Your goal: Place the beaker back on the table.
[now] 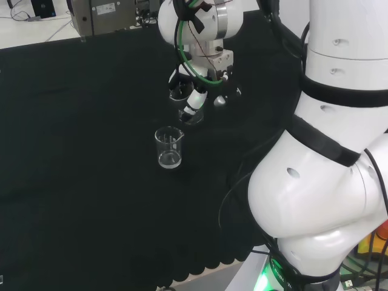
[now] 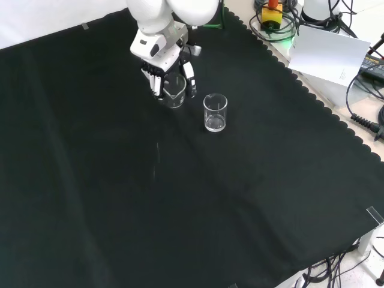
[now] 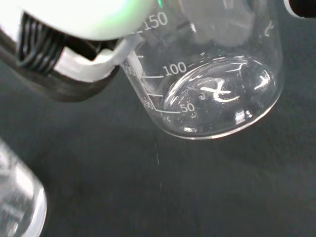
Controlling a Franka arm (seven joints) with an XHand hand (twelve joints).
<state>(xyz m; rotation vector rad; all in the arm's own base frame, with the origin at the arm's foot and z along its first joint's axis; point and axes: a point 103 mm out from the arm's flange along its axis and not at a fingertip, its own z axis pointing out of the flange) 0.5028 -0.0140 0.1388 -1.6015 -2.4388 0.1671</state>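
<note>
The beaker (image 3: 217, 84) is clear glass with printed volume marks up its side, and in the wrist view its round base hangs over the black cloth (image 3: 207, 197), tipped rather than level; whether the base already touches the cloth cannot be told from here. It looks empty. In the front view the same beaker (image 2: 174, 91) hangs in the air above the cloth between the curled fingers of the hand (image 2: 162, 71), which close round its wall from both sides, so the hand grips it. In the head view the beaker (image 1: 189, 109) appears under the hand (image 1: 200, 91), well above the cloth and toward the far middle of the bench. A second beaker (image 2: 215, 112) stands upright and free on the cloth just to the right of the held one in the front view, and nearer the camera in the head view (image 1: 169, 147); its blurred rim also shows at the wrist view's edge (image 3: 19, 207). Judging from this, the step in hand is the carry before the set-down: the beaker is still in the air and not yet released. The next move calls for bringing the base flat to the cloth, then uncurling the fingers and lifting the hand straight away, keeping clear of the neighbouring beaker so neither one is knocked over.
</note>
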